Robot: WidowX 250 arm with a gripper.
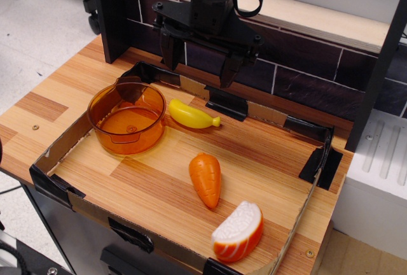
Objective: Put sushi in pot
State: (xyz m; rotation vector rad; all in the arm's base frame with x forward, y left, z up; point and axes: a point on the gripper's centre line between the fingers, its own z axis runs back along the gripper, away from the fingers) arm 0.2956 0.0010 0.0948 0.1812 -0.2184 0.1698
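Observation:
The sushi (238,231), a small wedge with a white top and an orange striped side, lies at the front right of the wooden tray. The pot (126,118), round translucent orange plastic, stands empty at the left of the tray. My gripper (200,65) hangs above the tray's back edge, between the pot and the back wall, far from the sushi. Its two black fingers (169,51) are spread apart and hold nothing.
A yellow banana (192,115) lies just right of the pot. An orange ridged carrot (206,178) lies mid-tray between pot and sushi. A low cardboard rim (63,146) with black corner clips surrounds the tray. A dark tiled wall (305,77) stands behind.

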